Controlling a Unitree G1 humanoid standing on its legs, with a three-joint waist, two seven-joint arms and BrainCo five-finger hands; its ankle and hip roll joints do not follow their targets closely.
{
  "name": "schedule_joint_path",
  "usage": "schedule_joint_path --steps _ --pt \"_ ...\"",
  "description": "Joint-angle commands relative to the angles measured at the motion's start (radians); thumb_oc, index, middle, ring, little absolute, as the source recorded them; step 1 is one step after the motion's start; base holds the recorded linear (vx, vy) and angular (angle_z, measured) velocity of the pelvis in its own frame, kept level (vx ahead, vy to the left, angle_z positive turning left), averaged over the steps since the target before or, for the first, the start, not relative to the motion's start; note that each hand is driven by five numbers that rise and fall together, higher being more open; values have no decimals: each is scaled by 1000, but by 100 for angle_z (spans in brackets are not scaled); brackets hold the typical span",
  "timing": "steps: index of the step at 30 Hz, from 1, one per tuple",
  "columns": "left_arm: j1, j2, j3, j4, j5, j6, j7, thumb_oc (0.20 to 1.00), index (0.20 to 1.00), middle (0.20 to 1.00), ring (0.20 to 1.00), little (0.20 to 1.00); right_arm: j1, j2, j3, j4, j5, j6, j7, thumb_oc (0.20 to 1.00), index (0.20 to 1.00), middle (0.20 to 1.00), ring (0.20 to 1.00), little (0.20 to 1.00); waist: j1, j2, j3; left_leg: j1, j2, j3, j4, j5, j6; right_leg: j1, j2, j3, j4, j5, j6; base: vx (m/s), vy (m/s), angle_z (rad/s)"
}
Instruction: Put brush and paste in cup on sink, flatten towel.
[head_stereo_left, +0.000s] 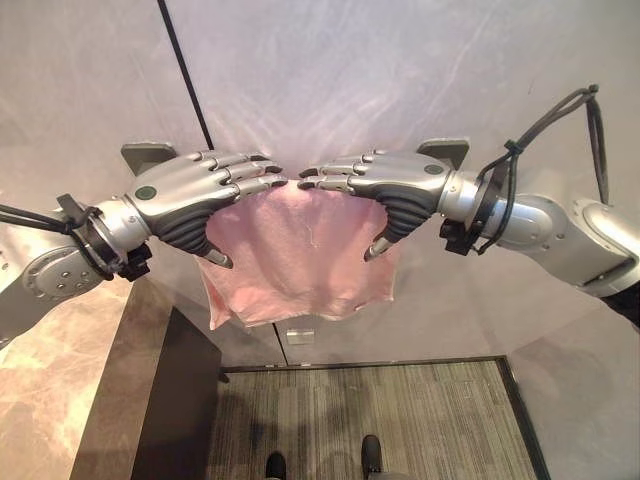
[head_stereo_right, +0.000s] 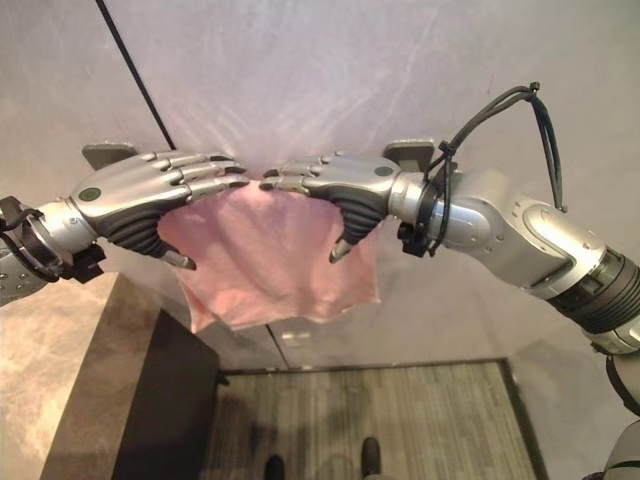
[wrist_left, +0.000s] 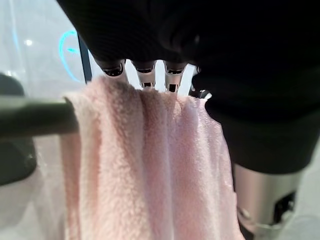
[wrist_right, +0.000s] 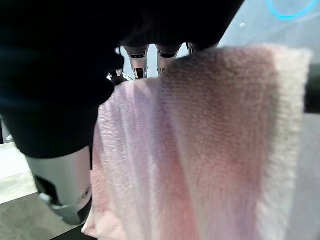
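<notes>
At the left, a marble-patterned table with a dark side panel runs along the lower corner, beside a grey striped floor mat. Above it, the left hand reaches in toward the wall, its fingers extended nearly straight over the top edge of a pink towel, its thumb hanging down in front of the cloth. The towel hangs over a rail on the wall (the rail's two end brackets peek out behind the two wrists) and drapes down in uneven folds, its lower edge ragged and bunched. Further right, the right hand mirrors the left: fingers stretched out along the towel's top edge, thumb pointing down before the cloth. The fingertips of both hands nearly meet at the middle of the towel's top.
</notes>
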Motion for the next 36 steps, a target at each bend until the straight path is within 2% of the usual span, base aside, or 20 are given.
schedule_joint_path --steps 1,6,10,12,24,36 --pt "166 41 68 60 114 -2 -64 1000 1000 1000 1000 1000 56 -98 -36 -35 -47 -20 10 1000 1000 1000 1000 1000 20 -24 18 21 -6 15 3 2 8 88 -52 -22 -1 -37 79 0 0 0" --pt "315 29 187 74 155 -9 -53 1000 1000 1000 1000 1000 136 -130 -97 -78 -67 -44 -1 1000 1000 1000 1000 1000 19 -23 11 28 -2 16 3 0 7 96 -51 -23 -1 -40 79 0 0 0" --pt "469 -49 312 120 151 7 -42 1000 1000 1000 1000 1000 263 -138 -190 -81 -78 -48 -1 1000 1000 1000 1000 1000 23 -29 9 28 -1 12 3 0 7 98 -50 -27 -1 -39 77 0 0 0" --pt "507 -70 339 145 160 13 -38 1000 1000 1000 1000 1000 296 -136 -211 -70 -82 -48 0 1000 1000 1000 1000 1000 22 -31 7 27 -1 10 3 1 7 99 -50 -29 -1 -39 76 0 0 0" --pt "537 -115 388 319 206 58 23 1000 1000 1000 1000 1000 374 -144 -262 32 -127 -35 -16 1000 1000 1000 1000 1000 27 -42 17 11 5 1 3 12 3 90 -46 -41 -1 -35 72 0 0 0" --pt "519 -179 430 485 150 103 76 1000 1000 1000 1000 1000 378 -152 -255 151 -177 -20 -30 1000 1000 1000 1000 1000 29 -41 20 1 3 -8 3 14 3 86 -47 -49 -1 -35 69 0 2 1"
